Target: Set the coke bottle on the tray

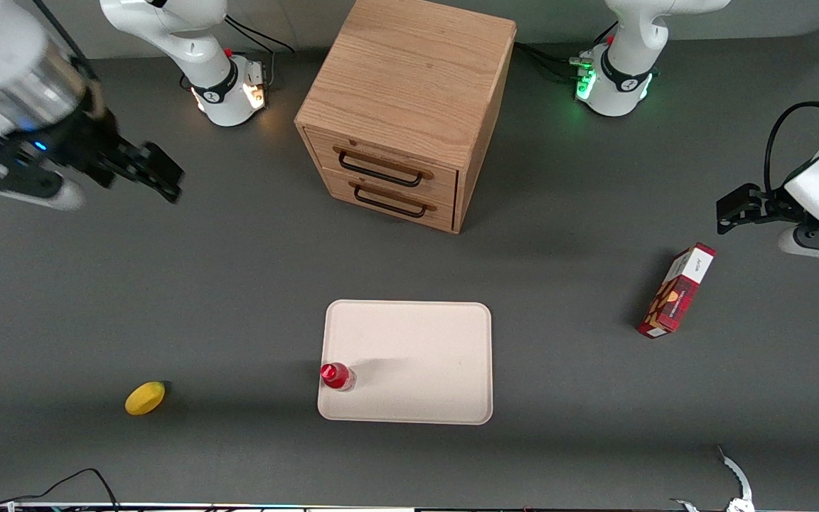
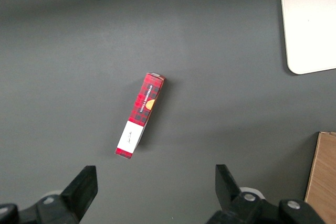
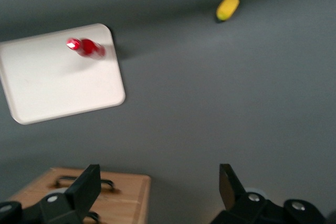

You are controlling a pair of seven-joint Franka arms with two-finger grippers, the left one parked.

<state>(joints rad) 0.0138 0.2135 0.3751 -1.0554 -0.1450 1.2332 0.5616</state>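
Note:
The coke bottle (image 1: 338,376), small with a red cap and red label, stands upright on the cream tray (image 1: 424,355), at the tray's corner nearest the front camera on the working arm's side. It also shows in the right wrist view (image 3: 86,47) on the tray (image 3: 58,82). My right gripper (image 1: 157,171) is open and empty, raised high above the table toward the working arm's end, well away from the tray. Its fingers (image 3: 86,184) stand wide apart with nothing between them.
A wooden two-drawer cabinet (image 1: 409,107) stands farther from the front camera than the tray. A yellow lemon-like fruit (image 1: 145,397) lies toward the working arm's end. A red carton box (image 1: 676,290) lies toward the parked arm's end.

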